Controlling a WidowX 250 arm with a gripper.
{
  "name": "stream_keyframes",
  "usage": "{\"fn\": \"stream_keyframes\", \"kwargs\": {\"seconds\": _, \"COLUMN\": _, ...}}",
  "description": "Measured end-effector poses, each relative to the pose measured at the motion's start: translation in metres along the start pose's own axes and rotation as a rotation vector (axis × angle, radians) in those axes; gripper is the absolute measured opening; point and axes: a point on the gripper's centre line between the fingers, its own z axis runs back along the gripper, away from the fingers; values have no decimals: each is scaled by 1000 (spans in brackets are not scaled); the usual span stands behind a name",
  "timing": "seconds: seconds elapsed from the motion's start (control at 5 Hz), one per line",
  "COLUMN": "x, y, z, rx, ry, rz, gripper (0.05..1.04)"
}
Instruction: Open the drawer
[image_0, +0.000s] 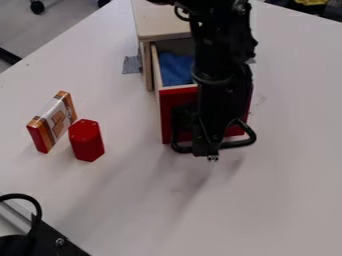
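Hanging point-down at the drawer's handle, my claw (212, 151) sits across the middle of that black handle (246, 142); I cannot tell whether it is clenched on it or released. The black arm (220, 55) above it hides part of the red front of the drawer (179, 107), which stands pulled out from the pale wooden cabinet (160, 21). Past the arm I see blue cloth (176, 68) inside, toward the cabinet end. Beside the cabinet, a grey patch (131, 65) lies flat on the white tabletop (280, 200), on the side toward the tabletop's edge along the grey floor (67, 15). Between the drawer and that same edge, well apart from the drawer, I have a red six-sided block (87, 141), and just beside it a box (55, 121) in white, orange and red. Farther off, beyond the tabletop's far edge, something yellow (311, 2) shows
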Motion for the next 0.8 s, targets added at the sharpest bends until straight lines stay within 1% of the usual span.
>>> {"fn": "stream_keyframes", "kwargs": {"seconds": 0.2, "x": 6, "y": 3, "z": 5, "rx": -7, "ry": -7, "rz": 0, "gripper": 643}}
{"fn": "stream_keyframes", "kwargs": {"seconds": 0.4, "x": 6, "y": 4, "z": 15, "rx": -49, "ry": 0, "rz": 8, "gripper": 933}}
{"fn": "stream_keyframes", "kwargs": {"seconds": 0.6, "x": 5, "y": 15, "z": 39, "rx": -87, "ry": -24, "rz": 71, "gripper": 1003}}
{"fn": "stream_keyframes", "kwargs": {"seconds": 0.8, "x": -1, "y": 28, "z": 65, "rx": -159, "ry": -52, "rz": 150, "gripper": 1000}}
